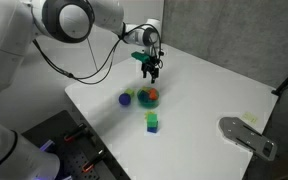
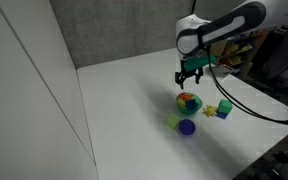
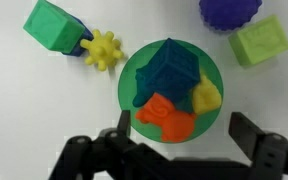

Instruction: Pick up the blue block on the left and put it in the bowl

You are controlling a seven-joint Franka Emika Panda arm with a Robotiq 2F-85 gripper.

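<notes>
The blue block [image 3: 174, 68], a dark navy cube, lies inside the bowl [image 3: 131, 72], which looks green from above in the wrist view. An orange piece [image 3: 162, 115] and a yellow piece [image 3: 207, 96] lie in the bowl beside it. My gripper [image 3: 184, 135] is open and empty, hovering well above the bowl with a finger on either side of its near rim in the wrist view. In both exterior views the gripper [image 1: 149, 68] [image 2: 189, 78] hangs well above the bowl [image 1: 147, 96] [image 2: 188, 101].
A green cube joined to a blue block [image 3: 52, 25] [image 1: 152, 122], a yellow spiky piece [image 3: 101, 47], a purple-blue rounded piece [image 3: 229, 12] [image 1: 125, 98] and a light green cube [image 3: 260, 40] lie around the bowl. A grey metal plate [image 1: 246, 135] lies near the table edge.
</notes>
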